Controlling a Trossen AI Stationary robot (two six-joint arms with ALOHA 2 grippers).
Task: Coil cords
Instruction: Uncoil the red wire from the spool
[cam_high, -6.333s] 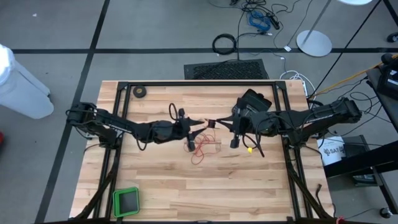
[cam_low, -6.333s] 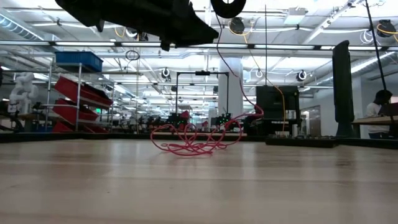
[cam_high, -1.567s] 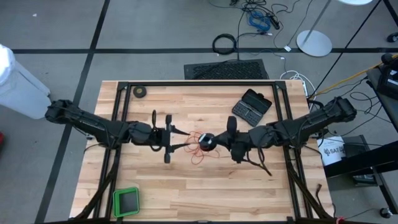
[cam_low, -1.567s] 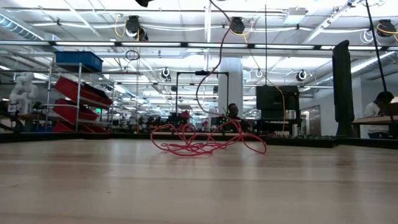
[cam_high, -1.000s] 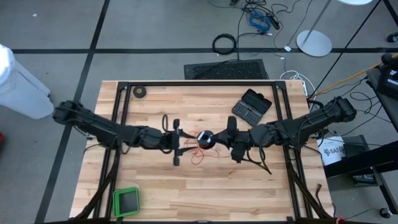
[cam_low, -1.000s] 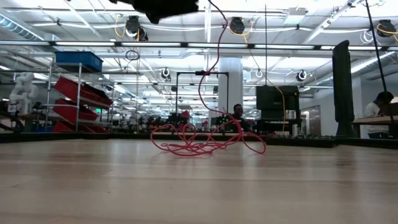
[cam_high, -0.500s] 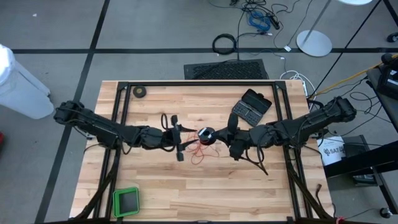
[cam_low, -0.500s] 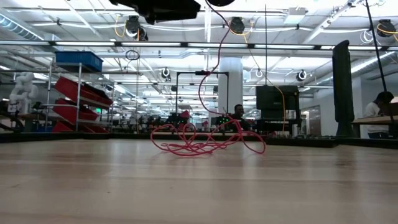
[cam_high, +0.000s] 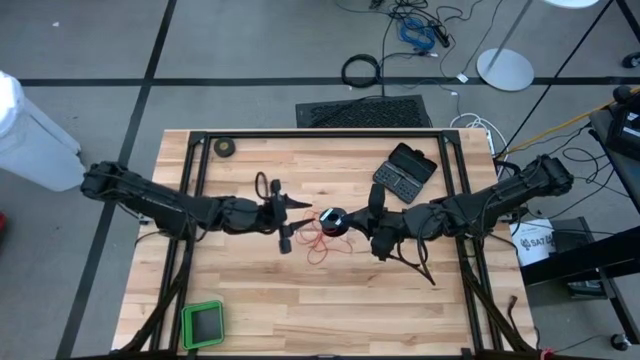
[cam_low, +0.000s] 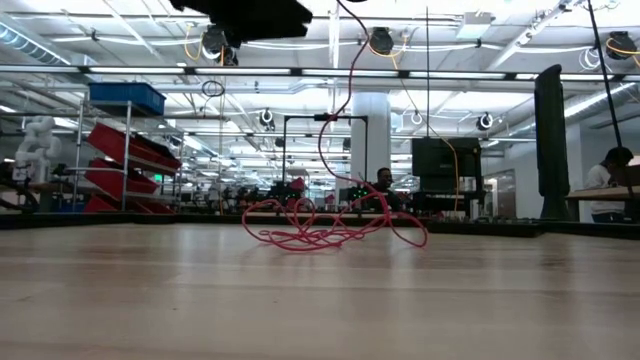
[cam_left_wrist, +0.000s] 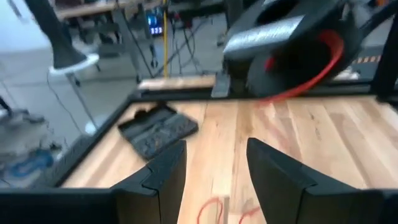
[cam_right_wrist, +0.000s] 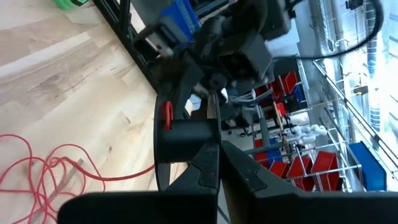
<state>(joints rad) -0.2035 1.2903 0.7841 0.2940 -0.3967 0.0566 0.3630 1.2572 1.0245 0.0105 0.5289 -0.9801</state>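
Clamping the black reel (cam_high: 333, 220), right hand (cam_high: 352, 222); left hand (cam_high: 296, 218) spread apart beside it, tangled red wire (cam_high: 325, 243) beneath.

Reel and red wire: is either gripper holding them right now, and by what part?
The right gripper is shut on the black reel, pinching its rim. The left gripper is open with nothing between its fingers. The red wire hangs down to the table.

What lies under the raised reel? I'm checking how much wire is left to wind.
Under the reel, a loose tangle of red wire lies on the table. Part of it is hidden below the reel from above.
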